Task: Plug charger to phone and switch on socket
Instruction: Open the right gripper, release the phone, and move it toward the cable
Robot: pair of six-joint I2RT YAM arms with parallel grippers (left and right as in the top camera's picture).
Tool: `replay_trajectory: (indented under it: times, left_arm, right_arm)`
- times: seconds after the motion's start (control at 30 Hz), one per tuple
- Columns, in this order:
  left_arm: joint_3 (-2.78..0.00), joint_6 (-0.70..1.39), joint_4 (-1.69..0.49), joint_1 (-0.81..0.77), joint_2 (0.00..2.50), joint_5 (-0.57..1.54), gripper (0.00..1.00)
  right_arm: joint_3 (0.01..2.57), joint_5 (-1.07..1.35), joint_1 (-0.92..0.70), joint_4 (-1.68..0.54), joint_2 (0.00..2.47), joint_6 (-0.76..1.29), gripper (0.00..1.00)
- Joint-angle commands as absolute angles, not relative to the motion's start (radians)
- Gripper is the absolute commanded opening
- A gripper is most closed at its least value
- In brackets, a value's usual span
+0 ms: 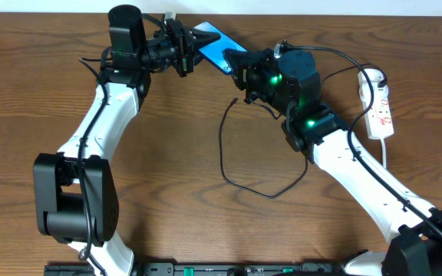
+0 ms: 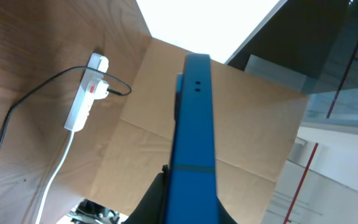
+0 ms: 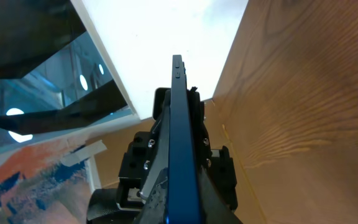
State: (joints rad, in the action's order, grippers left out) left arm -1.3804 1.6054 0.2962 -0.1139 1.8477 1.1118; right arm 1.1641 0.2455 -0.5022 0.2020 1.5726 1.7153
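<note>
Overhead view is evenly and brightly lit from above and sharp throughout. Only soft, short shadows are cast on the table [image 1: 175, 153]. Green indicator lights [image 1: 273, 77] are seen glowing on the right arm [image 1: 359, 165]. In the left wrist view the top background is blown out white. The phone [image 2: 194, 124] is blurred near the lens and the socket [image 2: 84, 99] fairly sharp. In the right wrist view a white patch is overexposed, the phone's edge is soft at the bottom, and reflections are seen in glass [image 3: 36, 93] at left.

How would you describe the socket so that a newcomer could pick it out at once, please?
Take the wooden table and look along its right side. There lies the socket, a narrow white strip trailing a white cord. Its red markings and the thin black cable plugged into it set it apart.
</note>
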Motion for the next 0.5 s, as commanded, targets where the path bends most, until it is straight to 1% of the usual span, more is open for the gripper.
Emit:
replay_trajectory:
  times: [0.0, 0.23, 0.47]
  left_arm:
    - [-1.388, 1.610, 0.301, -0.110, 1.821, 1.110, 0.08]
    - [-1.388, 1.610, 0.301, -0.110, 1.821, 1.110, 0.08]
    - [-1.386, 1.591, 0.301, -0.107, 1.821, 1.110, 0.07]
  right_arm:
    - [1.182, 0.234, -0.511, 0.192, 1.550, 1.690, 0.02]
    - [1.182, 0.234, -0.511, 0.190, 1.550, 1.690, 0.02]
    - [1.182, 0.234, -0.511, 0.189, 1.550, 1.689, 0.21]
